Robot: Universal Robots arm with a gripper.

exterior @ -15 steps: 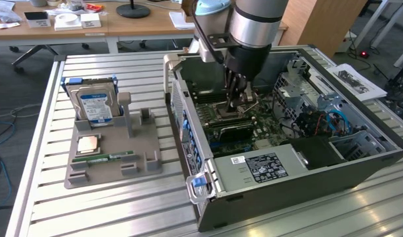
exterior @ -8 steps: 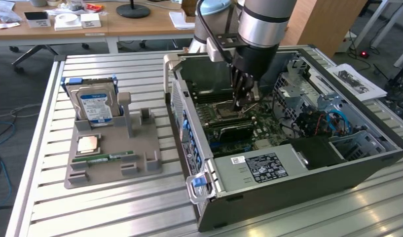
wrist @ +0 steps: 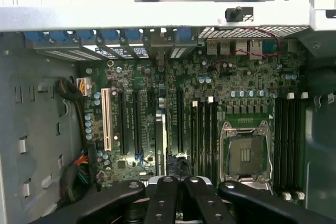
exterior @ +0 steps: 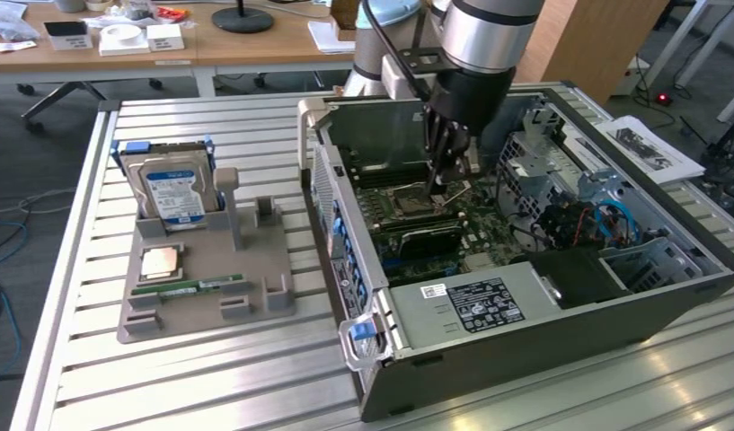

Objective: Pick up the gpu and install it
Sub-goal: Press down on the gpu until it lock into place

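The gpu [wrist: 160,129] stands on edge in a slot of the green motherboard [wrist: 236,82], its end toward the case's rear wall. In the exterior view the gpu [exterior: 424,235] is a dark slab low inside the open computer case [exterior: 523,305]. My gripper [exterior: 445,190] reaches down into the case, well above the board between the gpu and the CPU socket [exterior: 405,193]. In the wrist view the gripper [wrist: 178,182] has its black fingers pressed together close to the card's near end. Nothing shows between them.
A grey fixture [exterior: 205,301] at the exterior view's left carries a blue-labelled hard drive [exterior: 175,193], a CPU chip [exterior: 163,260] and a RAM stick [exterior: 205,285]. Case walls, a drive cage [exterior: 559,180] and cable bundles [wrist: 73,90] surround the board. The CPU socket [wrist: 245,153] lies open.
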